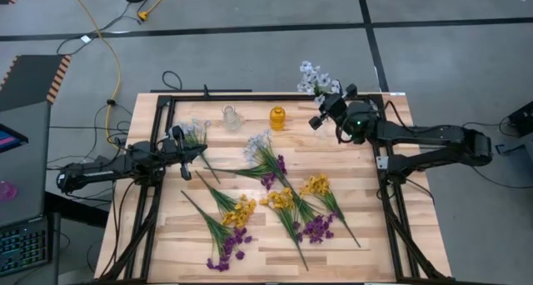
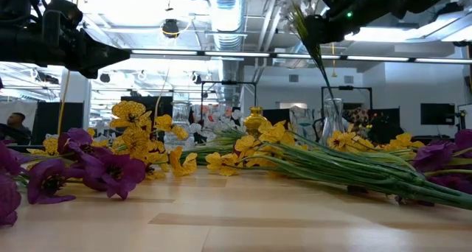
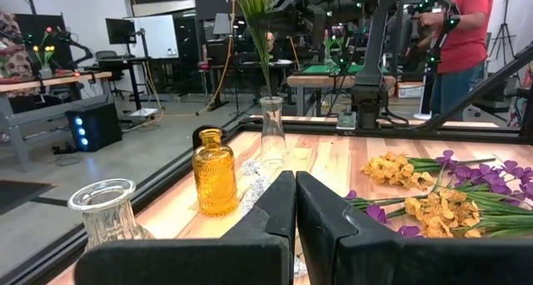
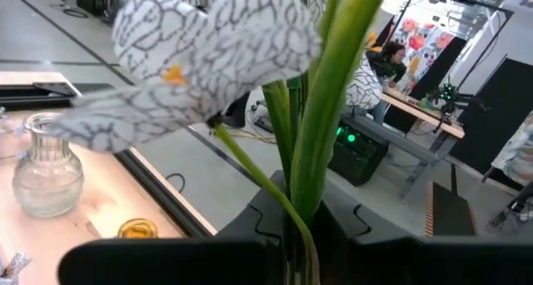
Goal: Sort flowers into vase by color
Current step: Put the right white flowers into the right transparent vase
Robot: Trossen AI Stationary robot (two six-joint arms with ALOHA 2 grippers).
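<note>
Step in hand: delivery of a pale bluish-white sprig point(image 1: 315, 77) to a vase. The right gripper point(image 1: 321, 118) is raised near the far right corner of the bench point(image 1: 275, 250), its fingers clamped on the green stem, blossoms uppermost and overhanging the far edge. In the low view the stem slants down toward a clear vase point(image 2: 332, 121); its tip has entered the neck.

The left gripper point(image 1: 179, 143) waits at the left edge, fingers together and holding nothing.

An amber vase point(image 1: 277, 117) and another clear vase point(image 1: 231, 117) stand along the far edge. The remaining flowers point(image 1: 275, 197), yellow, purple and pale, lie strewn across the middle and near part of the bench.

Judgement: the next move calls for releasing the stem, its tip already in the narrow neck. A slanted stem may catch the rim or tip the light vase.
</note>
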